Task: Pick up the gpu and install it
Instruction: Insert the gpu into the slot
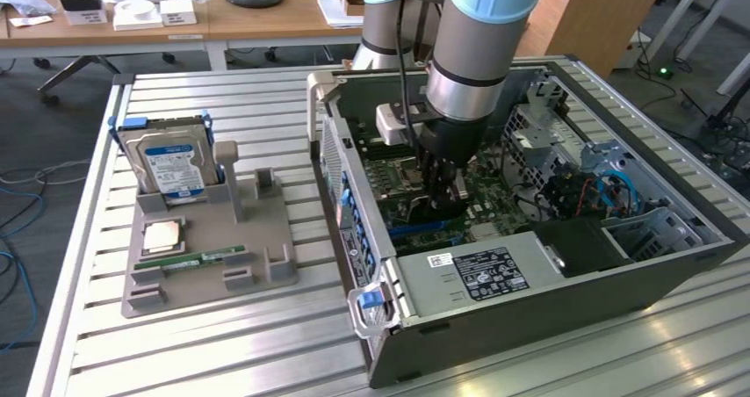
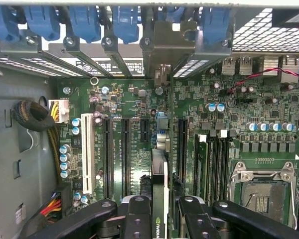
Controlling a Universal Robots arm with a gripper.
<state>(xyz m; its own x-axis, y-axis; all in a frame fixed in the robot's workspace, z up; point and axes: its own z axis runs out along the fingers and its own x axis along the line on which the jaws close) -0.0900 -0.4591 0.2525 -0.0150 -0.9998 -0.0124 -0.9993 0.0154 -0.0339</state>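
Observation:
The gpu [image 2: 159,174] stands on edge between my black fingers [image 2: 138,219], seen edge-on, with its silver end bracket [image 2: 164,50] against the case's rear slot wall. My gripper [image 2: 162,221] is shut on the gpu. The card runs along the green motherboard [image 2: 239,99] in line with the black expansion slots [image 2: 125,154]; I cannot tell whether it is seated. In the exterior view my gripper [image 1: 443,199] reaches straight down into the open computer case [image 1: 563,300], just above the motherboard [image 1: 393,173].
At the exterior view's left a grey holder [image 1: 199,274] carries a hard drive [image 1: 174,162], a CPU [image 1: 161,234] and a memory stick [image 1: 190,261]. Inside the case are the power supply [image 1: 493,270], the CPU socket [image 2: 264,191], a cable bundle [image 2: 35,117] and blue slot clips [image 2: 84,22].

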